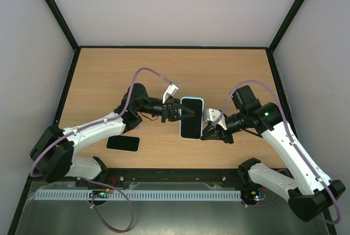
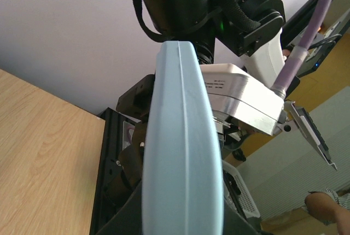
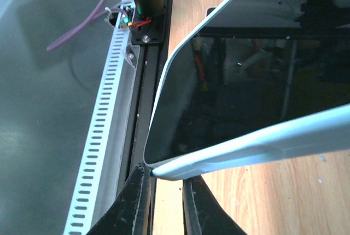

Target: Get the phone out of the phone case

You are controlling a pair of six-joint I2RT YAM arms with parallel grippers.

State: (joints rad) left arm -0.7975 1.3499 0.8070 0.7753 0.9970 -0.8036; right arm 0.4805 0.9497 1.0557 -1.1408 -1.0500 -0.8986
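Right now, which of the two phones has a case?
The phone held between the left tool and right tool, rimmed by a light blue case. The other, a bare black phone, lies on the table.

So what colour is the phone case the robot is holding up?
It is a pale blue phone case, and it shows best in the left wrist view.
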